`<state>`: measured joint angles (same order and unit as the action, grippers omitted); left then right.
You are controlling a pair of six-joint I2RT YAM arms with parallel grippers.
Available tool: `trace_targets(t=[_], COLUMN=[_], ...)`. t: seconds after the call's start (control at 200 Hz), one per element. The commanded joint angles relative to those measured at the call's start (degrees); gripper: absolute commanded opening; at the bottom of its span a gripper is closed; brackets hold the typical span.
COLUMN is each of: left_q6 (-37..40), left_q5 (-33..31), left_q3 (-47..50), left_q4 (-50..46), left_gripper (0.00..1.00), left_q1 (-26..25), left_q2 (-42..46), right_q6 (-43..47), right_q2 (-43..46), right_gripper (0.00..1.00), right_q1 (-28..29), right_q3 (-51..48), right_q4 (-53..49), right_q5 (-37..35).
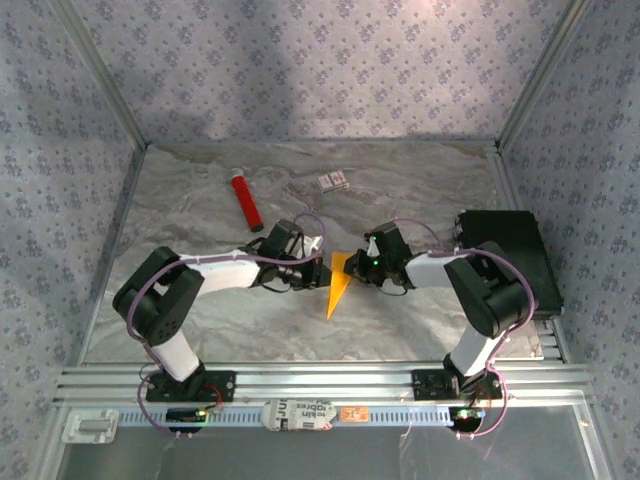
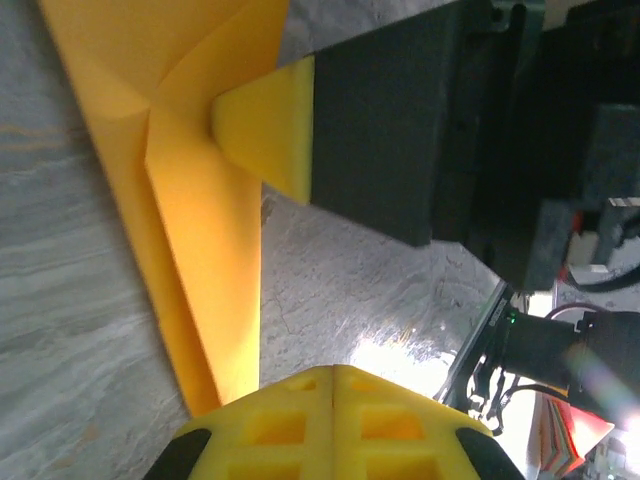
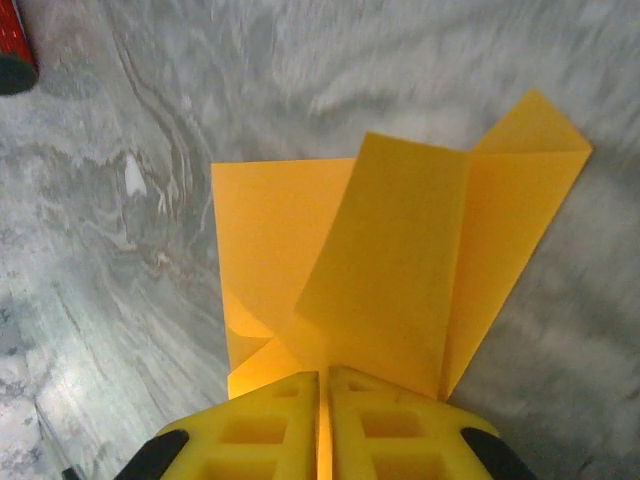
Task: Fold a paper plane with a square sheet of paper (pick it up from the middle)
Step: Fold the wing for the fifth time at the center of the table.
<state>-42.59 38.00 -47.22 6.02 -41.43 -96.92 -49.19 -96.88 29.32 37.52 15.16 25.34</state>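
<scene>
The orange-yellow sheet of paper [image 1: 338, 284] lies mid-table, folded into a narrow pointed dart shape whose tip points toward the front of the table. In the right wrist view its flaps [image 3: 390, 270] overlap and one stands raised. My right gripper [image 3: 323, 378] is part open around the paper's wide end, with the sheet running between its yellow fingers; from above it [image 1: 357, 265] sits at the paper's right. My left gripper [image 2: 332, 372] is shut with nothing between its tips, just beside the paper's long edge [image 2: 205, 250]; from above it [image 1: 320, 270] is at the paper's left.
A red tube [image 1: 245, 200] lies at the back left, and its end [image 3: 12, 45] shows in the right wrist view. A small white card [image 1: 334, 181] rests near the back centre. A black box [image 1: 512, 255] stands at the right edge. The table surface [image 1: 200, 320] is wrinkled silver-grey.
</scene>
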Motion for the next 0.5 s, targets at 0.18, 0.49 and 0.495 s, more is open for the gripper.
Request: trace_targets(t=[0.18, 0.49, 0.495], left_q6=[-1.0, 0.4, 0.5], left_q5=[1.0, -4.9, -5.0], left_q3=[-3.7, -3.1, -3.0], left_q4=[-1.1, -4.7, -4.8], left_gripper=[0.00, 0.00, 0.00], left_q1=[-3.2, -3.8, -3.9], left_q2=[-5.9, -10.4, -10.4], right_q6=[-6.7, -6.3, -6.3], right_q2=[1.1, 1.4, 1.4], right_gripper=[0.12, 0.12, 0.12], right_q1=[3.7, 3.7, 3.8], right_q3=[-3.5, -3.4, -3.4], right_q4=[0.1, -0.3, -0.3], right_q5=[-3.9, -3.9, -3.9])
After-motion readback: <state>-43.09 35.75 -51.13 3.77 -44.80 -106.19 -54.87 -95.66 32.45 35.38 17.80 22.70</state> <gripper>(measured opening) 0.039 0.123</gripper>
